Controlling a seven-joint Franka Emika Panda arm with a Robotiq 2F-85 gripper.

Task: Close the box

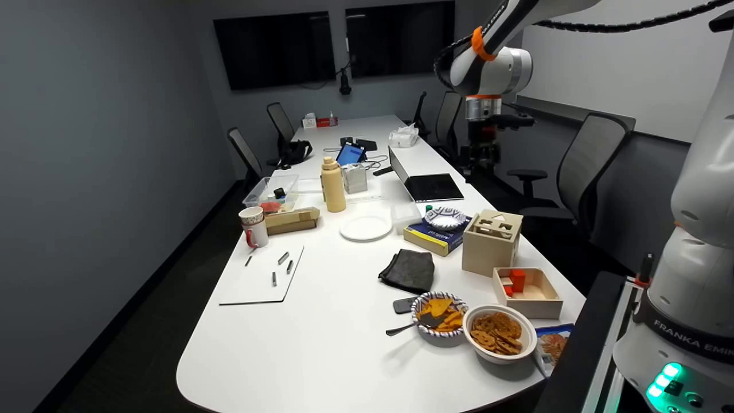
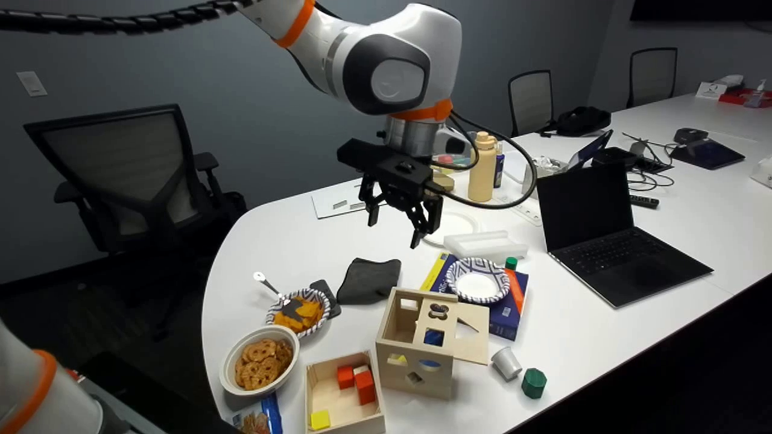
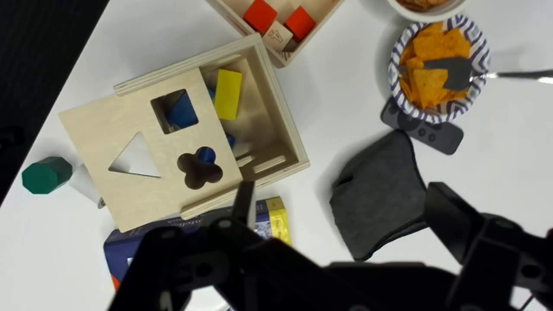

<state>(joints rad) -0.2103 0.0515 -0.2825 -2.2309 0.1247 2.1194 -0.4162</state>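
Note:
The box is a tan wooden cube with shaped holes, seen in both exterior views (image 1: 487,252) (image 2: 416,364) and at the upper left of the wrist view (image 3: 280,101). Its flat lid (image 2: 470,343) is slid partly out to one side, so part of the top is open. In the wrist view the lid (image 3: 168,144) has square, triangle and clover holes. A yellow block (image 3: 227,94) and blue pieces lie inside. My gripper (image 2: 393,232) is open and empty, high above the table and apart from the box. In the wrist view its fingers (image 3: 341,194) stand wide apart over the dark cloth.
A shallow wooden tray (image 2: 325,398) with red blocks stands beside the box. A blue book (image 1: 427,241) with a patterned bowl (image 2: 479,265) lies close by. A dark cloth (image 2: 369,282), snack bowls (image 1: 500,358), a small cup (image 2: 506,363), green block (image 2: 534,383) and laptop (image 2: 627,259) surround it.

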